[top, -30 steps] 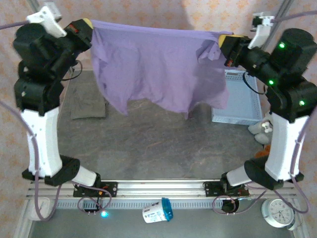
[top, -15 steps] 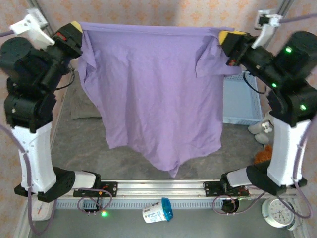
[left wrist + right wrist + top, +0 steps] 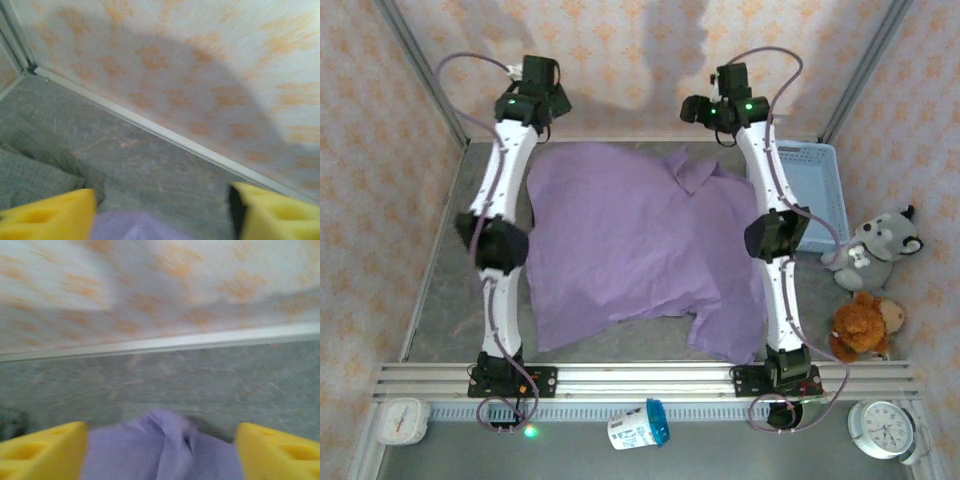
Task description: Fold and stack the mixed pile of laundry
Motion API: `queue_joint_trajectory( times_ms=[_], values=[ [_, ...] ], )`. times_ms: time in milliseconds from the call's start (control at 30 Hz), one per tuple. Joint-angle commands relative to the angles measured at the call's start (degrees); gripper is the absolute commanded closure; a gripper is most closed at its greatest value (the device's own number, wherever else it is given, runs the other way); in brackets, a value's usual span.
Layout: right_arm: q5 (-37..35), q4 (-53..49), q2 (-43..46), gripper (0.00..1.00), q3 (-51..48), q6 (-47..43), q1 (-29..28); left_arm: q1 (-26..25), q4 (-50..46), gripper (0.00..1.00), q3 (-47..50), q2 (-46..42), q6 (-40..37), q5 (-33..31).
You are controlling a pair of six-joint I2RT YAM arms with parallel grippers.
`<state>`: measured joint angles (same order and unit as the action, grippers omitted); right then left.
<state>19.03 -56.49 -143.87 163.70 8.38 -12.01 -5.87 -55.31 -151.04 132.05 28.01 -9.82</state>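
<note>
Lavender T-shirt (image 3: 630, 240) flat, long axis near-far, hem near.

See lavender T-shirt (image 3: 640, 240) spread mostly flat across mid table (image 3: 440, 290), collar end far, right sleeve flopped inward, near hem rumpled and uneven; olive-grey garment (image 3: 30, 175) folded, lying near its far-left corner.

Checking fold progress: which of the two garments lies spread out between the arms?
The lavender T-shirt, spread out across the table; the olive-grey garment lies folded off to the left.
</note>
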Motion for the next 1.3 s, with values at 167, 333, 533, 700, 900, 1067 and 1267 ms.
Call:
queue_joint_trajectory(
  times_ms=[167,333,533,700,900,1067,1267],
  values=[
    [-3.5,4.6,20.0,0.04,-26.4,-0.1,1.3,-0.3,-2.9,0.0,16.2,-11.0,-0.1,1.9],
    [-6.3,5.3,29.8,0.04,-41.7,-1.2,1.3,-0.2,4.0,0.01,35.9,-23.5,3.9,5.8],
    [-2.1,3.2,38.5,0.19,-57.8,-0.1,1.1,-2.3,9.5,0.15,58.3,-33.6,11.9,13.8],
    [0.2,4.9,42.8,0.28,-70.4,3.5,-2.0,-7.6,15.6,0.33,74.4,-37.3,21.5,13.4],
    [-3.2,7.3,39.4,0.43,-77.1,5.7,-8.0,-10.7,19.0,0.42,81.0,-32.7,30.0,14.1],
    [-7.8,10.2,32.7,0.5,-76.4,10.3,-8.2,-10.6,16.4,0.41,78.5,-26.1,30.8,8.8],
    [-10.8,9.0,20.9,0.5,-66.8,14.4,-7.7,-6.8,10.9,0.44,67.1,-12.3,27.5,5.3]
  ],
)
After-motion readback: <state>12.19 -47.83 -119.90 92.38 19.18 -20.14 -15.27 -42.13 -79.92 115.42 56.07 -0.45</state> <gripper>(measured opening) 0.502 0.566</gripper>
